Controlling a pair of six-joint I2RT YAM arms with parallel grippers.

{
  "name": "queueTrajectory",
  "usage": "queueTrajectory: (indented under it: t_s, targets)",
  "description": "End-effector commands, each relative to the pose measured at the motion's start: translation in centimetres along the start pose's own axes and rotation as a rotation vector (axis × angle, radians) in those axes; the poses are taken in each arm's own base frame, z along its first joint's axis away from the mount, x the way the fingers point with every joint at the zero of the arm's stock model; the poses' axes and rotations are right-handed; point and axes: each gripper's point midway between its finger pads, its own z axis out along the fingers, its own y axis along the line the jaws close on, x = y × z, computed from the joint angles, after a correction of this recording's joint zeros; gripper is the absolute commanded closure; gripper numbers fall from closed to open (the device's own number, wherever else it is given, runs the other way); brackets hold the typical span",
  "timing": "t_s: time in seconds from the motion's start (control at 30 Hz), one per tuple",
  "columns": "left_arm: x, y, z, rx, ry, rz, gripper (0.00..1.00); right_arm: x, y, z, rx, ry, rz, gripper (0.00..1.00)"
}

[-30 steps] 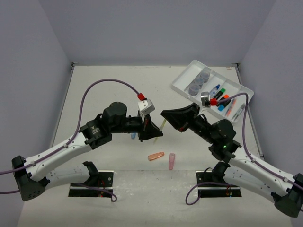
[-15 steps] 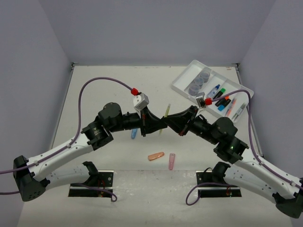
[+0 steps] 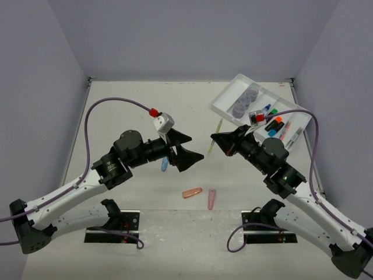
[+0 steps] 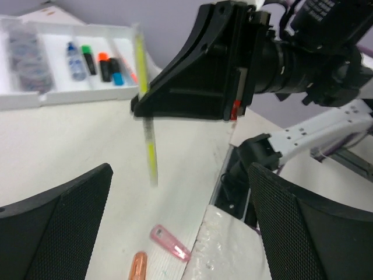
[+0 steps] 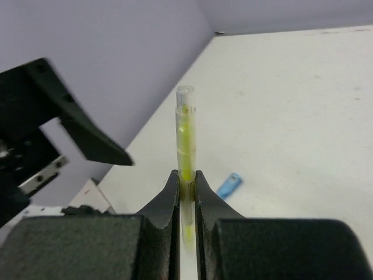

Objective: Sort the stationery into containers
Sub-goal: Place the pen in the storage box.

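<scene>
Though the grip is hidden from above, the yellow pen (image 5: 185,134) is shown in the right wrist view pinched in the closed right gripper (image 5: 186,175), off the table (image 3: 128,105). The left gripper (image 3: 195,149) is seen spread wide and empty, opposite; the white tray (image 3: 227,93) lies beyond.

Your black right end effector (image 5: 186,176) has a translucent yellow-green pen (image 5: 185,143); near the left end effector (image 3: 187,150) lie a blue capsule (image 3: 165,164), an orange capsule (image 3: 192,192) and a pink capsule (image 3: 211,199).
</scene>
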Motion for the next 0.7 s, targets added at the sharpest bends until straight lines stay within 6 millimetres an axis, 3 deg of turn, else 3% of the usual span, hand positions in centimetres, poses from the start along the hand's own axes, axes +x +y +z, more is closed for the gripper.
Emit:
queueTrajectory:
  t_s: [0.0,0.03,0.07,0.23,0.33,0.43,0.5,0.6,0.67]
  targets:
    - [-1.2,6.0,-4.5,-0.427,-0.021,0.001,0.0,-0.3,-7.5,-0.9,0.293,-0.012,0.03,1.0]
    - [-1.0,7.1,-5.5,-0.506,-0.009,-0.007,0.0,-0.5,-8.5,-1.0,0.335,-0.013,0.027,1.0]
    - [-1.3,8.1,-7.4,-0.603,-0.015,-0.008,0.0,-0.6,-11.8,-1.9,0.48,-0.006,0.025,1.0]
    - [-1.0,11.1,-14.7,-0.916,0.004,0.026,0.0,-2.2,-20.1,-5.9,0.803,-0.027,0.08,1.0]
    - [0.2,11.9,-16.6,-1.006,0.07,0.033,0.0,-4.8,-24.3,-9.4,1.016,-0.128,0.073,1.0]
    - [1.8,13.3,-17.8,-1.092,0.106,0.054,0.0,-6.6,-26.9,-11.4,1.182,-0.142,0.027,1.0]
    - [2.9,15.2,-18.6,-1.208,0.066,0.044,0.0,-7.4,-28.7,-12.6,1.297,-0.135,0.011,1.0]
    - [4.6,17.0,-18.3,-1.234,0.102,0.004,0.0,-8.0,-31.1,-15.0,1.418,-0.141,0.023,1.0]
    - [4.9,19.0,-19.2,-1.299,0.11,-0.066,0.0,-8.2,-33.6,-16.2,1.474,-0.124,0.07,1.0]
